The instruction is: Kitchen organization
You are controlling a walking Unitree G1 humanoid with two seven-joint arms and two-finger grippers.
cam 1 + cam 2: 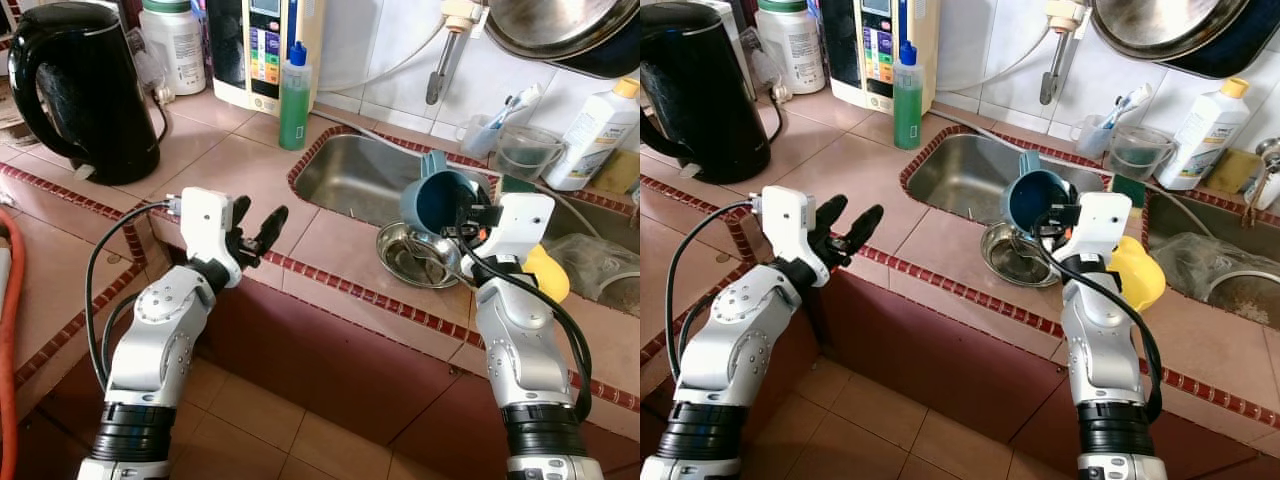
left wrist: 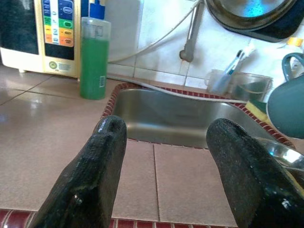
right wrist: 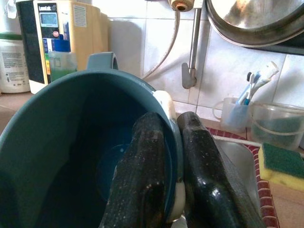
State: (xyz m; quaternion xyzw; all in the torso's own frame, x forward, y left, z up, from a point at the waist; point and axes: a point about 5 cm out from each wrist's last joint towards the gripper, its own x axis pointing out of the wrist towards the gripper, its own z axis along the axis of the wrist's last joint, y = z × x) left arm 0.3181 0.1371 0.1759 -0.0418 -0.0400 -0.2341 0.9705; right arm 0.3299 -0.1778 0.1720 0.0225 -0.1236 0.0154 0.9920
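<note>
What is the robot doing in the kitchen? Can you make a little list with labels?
place: tiled counter with a steel sink
right hand: shut on the rim of a blue cup, one finger inside, one outside
cup: tipped, its mouth facing the robot, held above a steel bowl
left hand: open, holding nothing, over the counter edge
back of counter: black kettle, green bottle
beside sink: yellow sponge
</note>
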